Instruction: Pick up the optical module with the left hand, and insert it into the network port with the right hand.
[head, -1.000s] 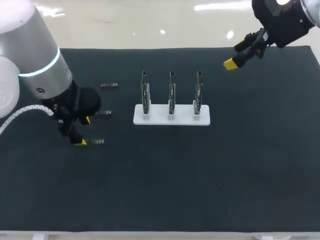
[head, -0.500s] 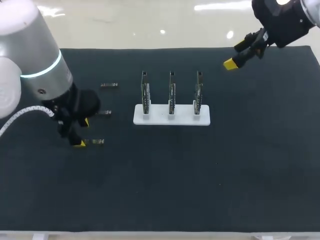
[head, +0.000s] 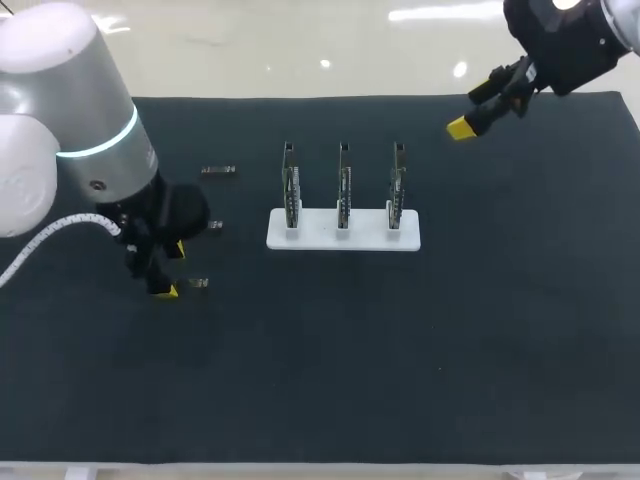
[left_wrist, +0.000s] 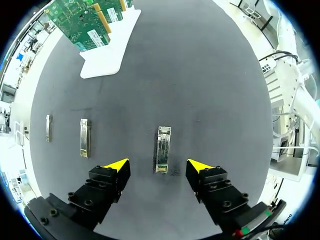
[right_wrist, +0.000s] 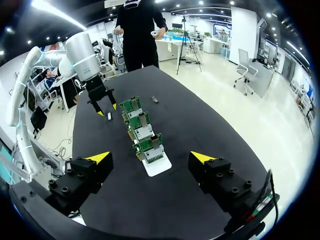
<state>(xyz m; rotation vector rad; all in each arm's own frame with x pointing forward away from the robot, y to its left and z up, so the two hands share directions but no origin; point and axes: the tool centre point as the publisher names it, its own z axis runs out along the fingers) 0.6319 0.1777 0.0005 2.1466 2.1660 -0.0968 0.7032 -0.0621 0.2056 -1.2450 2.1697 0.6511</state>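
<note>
Three small silver optical modules lie on the dark mat left of the card stand: a far one (head: 218, 171), a middle one (head: 213, 225) and a near one (head: 197, 284). My left gripper (head: 170, 270) hangs low over the near module (left_wrist: 162, 150), open, its yellow tips either side of the module's end and clear of it. The other two modules (left_wrist: 84, 137) (left_wrist: 48, 127) lie beside it. Three upright green network cards (head: 343, 185) stand in a white base (head: 320, 235). My right gripper (head: 462, 126) is open and empty, high over the table's far right; it looks down on the cards (right_wrist: 141, 131).
The white base (left_wrist: 107, 52) with its cards lies ahead of the left gripper, across bare mat. In the right wrist view my left arm (right_wrist: 95, 82) stands beyond the cards. A person stands behind the table's far end, not touching it.
My left arm has shifted a little to the right, so its gripper now straddles the near module and hides part of it from above. The right arm has not moved.
</note>
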